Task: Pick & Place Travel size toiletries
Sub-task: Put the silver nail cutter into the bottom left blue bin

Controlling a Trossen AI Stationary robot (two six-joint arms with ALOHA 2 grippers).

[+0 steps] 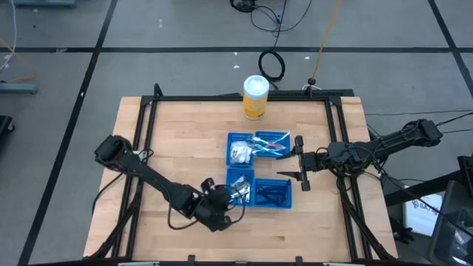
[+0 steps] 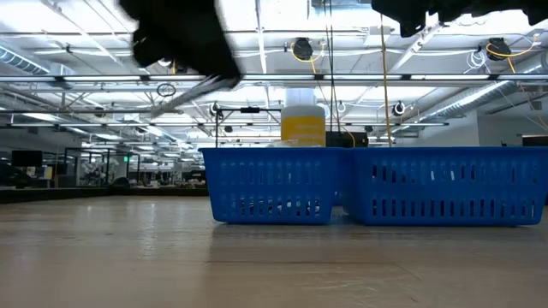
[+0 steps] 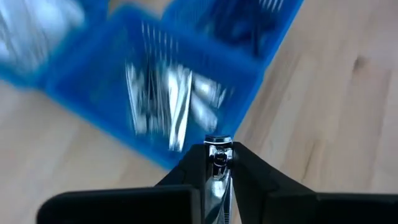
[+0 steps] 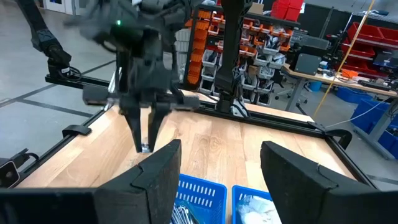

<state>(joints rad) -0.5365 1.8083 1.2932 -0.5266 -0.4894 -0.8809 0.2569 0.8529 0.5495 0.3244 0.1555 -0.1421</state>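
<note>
The work surface is a light wooden table (image 1: 185, 140) with a black frame, standing on a grey floor with dark lines; the low view shows a hall with ceiling lights. No writing is legible. The left gripper (image 3: 219, 163) is clamped on a silvery nail clipper (image 3: 217, 155), held above the table beside the near blue tray (image 1: 240, 186), which apparently holds similar clippers. The right gripper (image 1: 301, 164) hangs with fingers apart next to the trays.
</note>
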